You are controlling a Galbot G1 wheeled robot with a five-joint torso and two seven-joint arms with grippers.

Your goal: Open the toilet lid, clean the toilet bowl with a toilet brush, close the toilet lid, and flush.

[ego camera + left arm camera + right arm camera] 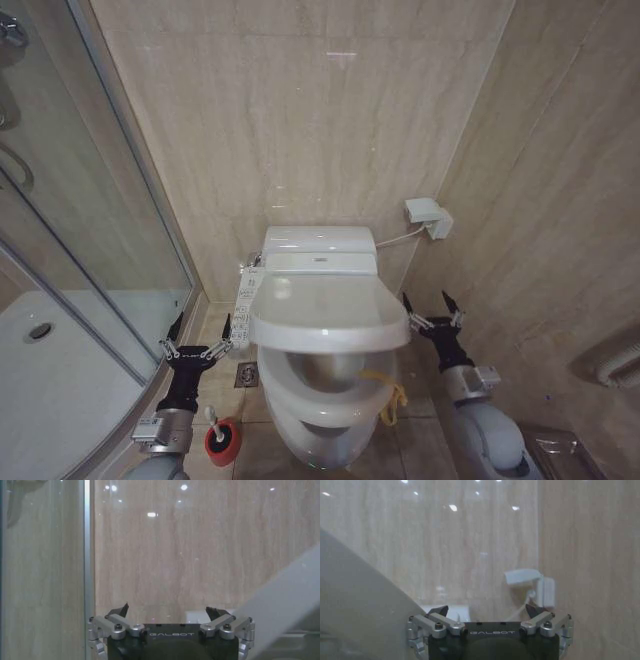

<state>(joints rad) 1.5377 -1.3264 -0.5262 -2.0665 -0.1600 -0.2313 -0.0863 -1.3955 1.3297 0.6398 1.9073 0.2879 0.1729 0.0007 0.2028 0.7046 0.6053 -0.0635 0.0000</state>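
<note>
The glossy white toilet lid stands partly raised over the seat ring and the toilet bowl, whose inside looks brownish. A yellow strap hangs at the seat ring's right side. My left gripper is open just left of the lid, beside the control panel. On the lid's right edge side, my right gripper is open too. Neither visibly holds the lid. The toilet brush stands in its red holder cup on the floor. The lid slants past the left gripper, and the lid rises beside the right gripper.
A glass shower enclosure with a white curved tray stands at the left. A floor drain lies by the toilet base. A white wall socket box with a cable sits behind the toilet on the right; tiled walls close in on both sides.
</note>
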